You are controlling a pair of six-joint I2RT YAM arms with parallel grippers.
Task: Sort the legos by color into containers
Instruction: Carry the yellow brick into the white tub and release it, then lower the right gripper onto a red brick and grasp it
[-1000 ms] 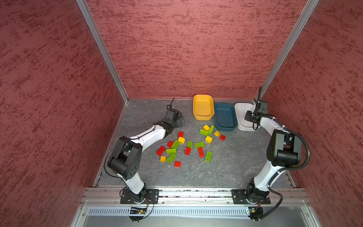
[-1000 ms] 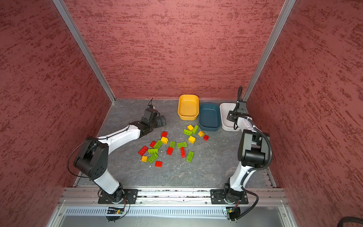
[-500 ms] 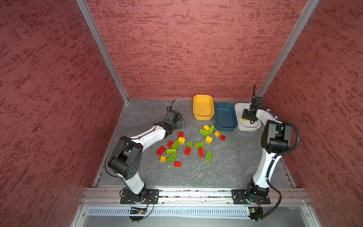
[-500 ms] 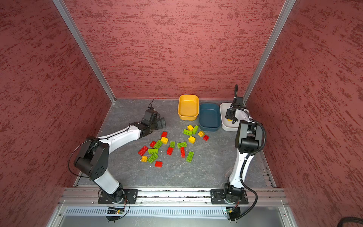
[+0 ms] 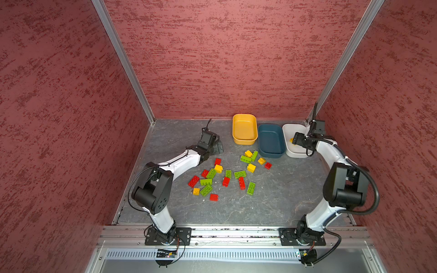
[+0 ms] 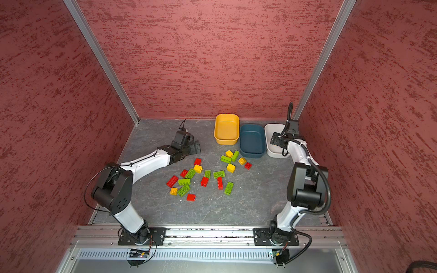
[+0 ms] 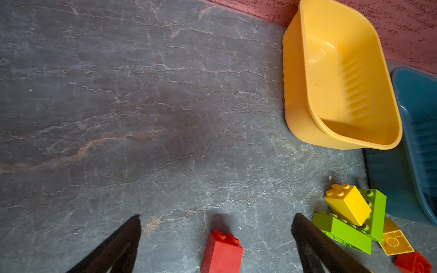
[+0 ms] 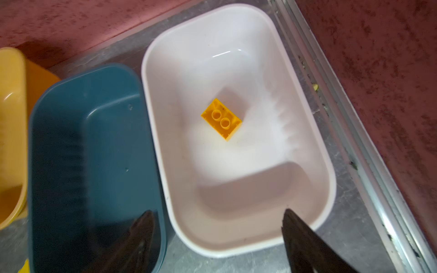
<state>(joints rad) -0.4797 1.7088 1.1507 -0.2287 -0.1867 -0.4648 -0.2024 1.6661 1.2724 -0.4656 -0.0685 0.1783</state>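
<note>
**Right pincer spread over the white tub, one yellow brick inside**

My right pincer point(image 8: 216, 212) hangs over the white tub point(image 8: 212, 30) with its fingers wide apart and nothing between them. In the wrist view one finger shows against the teal tub point(image 8: 94, 141) and the other against the white tub's near rim. Ahead of the fingertips, on the tub floor, lies a single yellow brick point(image 8: 221, 119), hollow underside up, clear of every wall. In a top view the same pincer point(image 5: 295, 140) sits above that tub point(image 5: 289, 128), with a sliver of yellow just beside it.

The teal tub point(image 5: 269, 141) stands on the side of the right pincer toward the middle of the counter point(image 5: 272, 201), touching the white one. The yellow-orange tub point(image 5: 244, 128) comes next beyond it.

My left pincer point(image 7: 216, 217) is low over the counter, its fingers also spread. A red brick point(image 7: 222, 253) lies between them, touching neither. The yellow-orange tub point(image 7: 331, 82) is ahead of this pincer and off to one side. Nearer, just past one finger, a yellow brick leans on two green ones point(image 7: 343, 231) beside the teal tub.

The remaining loose bricks point(image 5: 220, 179), red, green and yellow, lie scattered on the counter between the two arms, well apart from the right pincer. Any lettering on the studs is too small for me to read.
</note>
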